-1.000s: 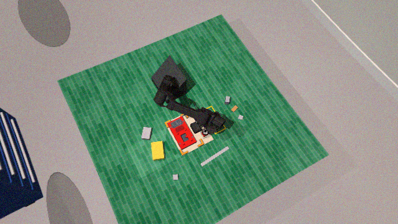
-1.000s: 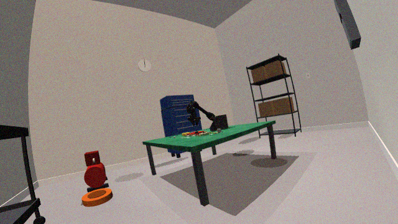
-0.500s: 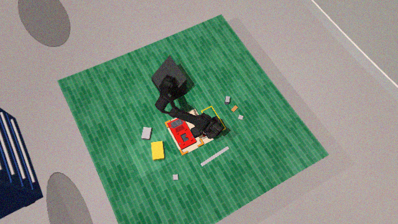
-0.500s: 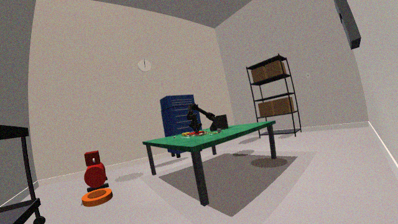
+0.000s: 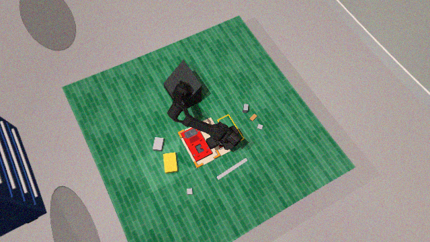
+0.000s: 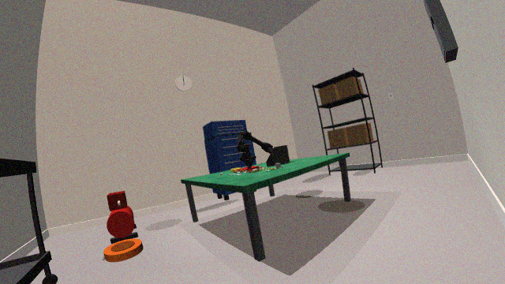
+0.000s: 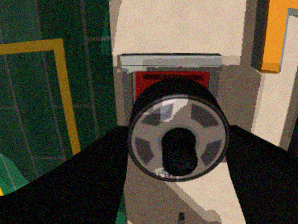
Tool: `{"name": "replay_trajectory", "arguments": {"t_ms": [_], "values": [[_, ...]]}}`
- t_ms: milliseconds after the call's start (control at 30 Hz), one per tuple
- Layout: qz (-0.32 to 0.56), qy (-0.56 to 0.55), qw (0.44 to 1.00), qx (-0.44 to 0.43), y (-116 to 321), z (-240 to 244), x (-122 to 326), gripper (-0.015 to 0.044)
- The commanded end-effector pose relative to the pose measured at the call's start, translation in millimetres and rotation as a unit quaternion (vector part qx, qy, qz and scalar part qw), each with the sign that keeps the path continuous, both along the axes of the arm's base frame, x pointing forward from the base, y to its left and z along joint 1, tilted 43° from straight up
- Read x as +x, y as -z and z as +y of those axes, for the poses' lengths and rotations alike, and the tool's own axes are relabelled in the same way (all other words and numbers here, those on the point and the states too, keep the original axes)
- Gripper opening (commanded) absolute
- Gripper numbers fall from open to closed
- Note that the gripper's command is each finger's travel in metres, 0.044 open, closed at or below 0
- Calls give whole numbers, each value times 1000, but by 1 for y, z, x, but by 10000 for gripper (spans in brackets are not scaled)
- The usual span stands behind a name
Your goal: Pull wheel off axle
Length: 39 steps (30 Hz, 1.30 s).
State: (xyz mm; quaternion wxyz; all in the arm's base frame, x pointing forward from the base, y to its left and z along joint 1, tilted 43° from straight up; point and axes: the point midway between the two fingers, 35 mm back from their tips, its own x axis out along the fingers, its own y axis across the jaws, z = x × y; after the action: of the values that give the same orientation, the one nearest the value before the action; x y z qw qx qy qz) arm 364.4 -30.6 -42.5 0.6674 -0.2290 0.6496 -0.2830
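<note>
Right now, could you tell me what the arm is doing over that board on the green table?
The gripper is shut on the wheel, reaching down over the beige board beside the red block. The wrist view looks straight down on the wheel's spoked face with a dark finger on either side. The yellow-outlined marked area lies just beside the board, and the wheel is not in it yet.

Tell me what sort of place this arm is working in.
Probably a workshop or storeroom: a green table stands on a bare floor, with a blue tool cabinet behind it and a metal shelf rack holding cardboard boxes against the wall.
</note>
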Motion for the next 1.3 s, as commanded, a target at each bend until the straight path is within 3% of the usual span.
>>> {"name": "replay_trajectory", "arguments": {"t_ms": [0, 67, 1267], "values": [[-1, 1, 1000, -1, -1, 0, 0, 30], [-1, 1, 1000, -1, -2, 1, 0, 0], [-2, -2, 1000, -2, -10, 9, 0, 0]]}}
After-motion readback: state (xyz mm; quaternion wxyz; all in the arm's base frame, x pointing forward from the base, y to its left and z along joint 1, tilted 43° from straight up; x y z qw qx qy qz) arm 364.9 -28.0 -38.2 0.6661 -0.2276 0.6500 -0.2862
